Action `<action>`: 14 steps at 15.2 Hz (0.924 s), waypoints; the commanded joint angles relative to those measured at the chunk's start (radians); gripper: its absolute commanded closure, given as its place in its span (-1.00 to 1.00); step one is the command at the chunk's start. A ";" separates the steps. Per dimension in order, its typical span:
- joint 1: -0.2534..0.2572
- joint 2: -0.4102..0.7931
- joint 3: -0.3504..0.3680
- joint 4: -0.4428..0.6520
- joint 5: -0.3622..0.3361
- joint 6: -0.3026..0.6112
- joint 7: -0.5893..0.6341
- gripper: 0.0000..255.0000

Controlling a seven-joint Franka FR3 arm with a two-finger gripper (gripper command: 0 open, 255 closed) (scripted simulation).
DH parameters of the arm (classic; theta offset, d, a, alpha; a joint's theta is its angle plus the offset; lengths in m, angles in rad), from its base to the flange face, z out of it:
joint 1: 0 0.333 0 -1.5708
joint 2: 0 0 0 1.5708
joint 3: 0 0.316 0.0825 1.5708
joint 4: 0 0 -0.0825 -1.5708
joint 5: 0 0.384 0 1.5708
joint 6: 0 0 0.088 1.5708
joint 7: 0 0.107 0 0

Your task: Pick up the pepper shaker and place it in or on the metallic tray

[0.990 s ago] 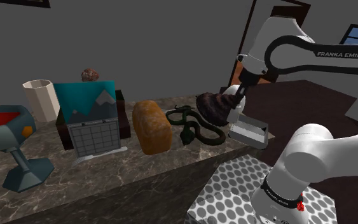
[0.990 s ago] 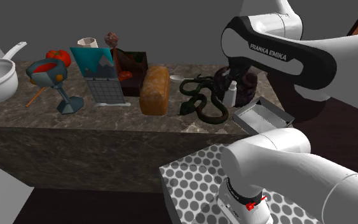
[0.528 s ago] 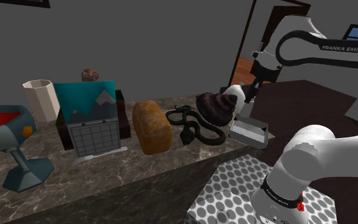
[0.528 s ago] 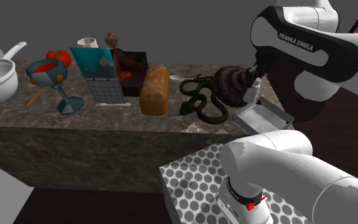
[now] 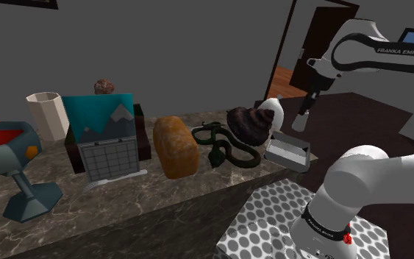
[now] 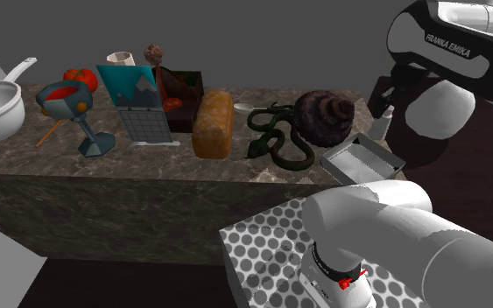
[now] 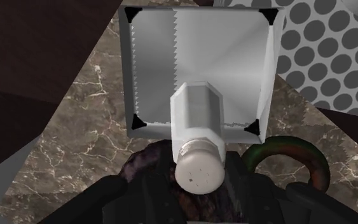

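The gripper is clasping the white shaker between its fingers, which are closing only as far as the shaker's body, with the cap toward the hand. The shaker is hanging in the air above the grey tray. The tray is lying at the marble counter's end, near the dotted stand, with a dark brown shell and a green snake just beside it.

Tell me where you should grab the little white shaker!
Grab the pepper shaker on its upper body, just under the holed cap, coming from the cap end with one finger each side. Its body is slim with flat facets, so a grip should seat well there. The gripper seems to clasp it so, the tray beyond.
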 commanded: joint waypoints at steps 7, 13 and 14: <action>-0.018 0.012 -0.053 -0.092 -0.046 0.106 -0.006 1.00; -0.030 0.028 -0.091 -0.160 -0.080 0.189 -0.005 1.00; -0.032 0.033 -0.098 -0.171 -0.086 0.204 -0.004 1.00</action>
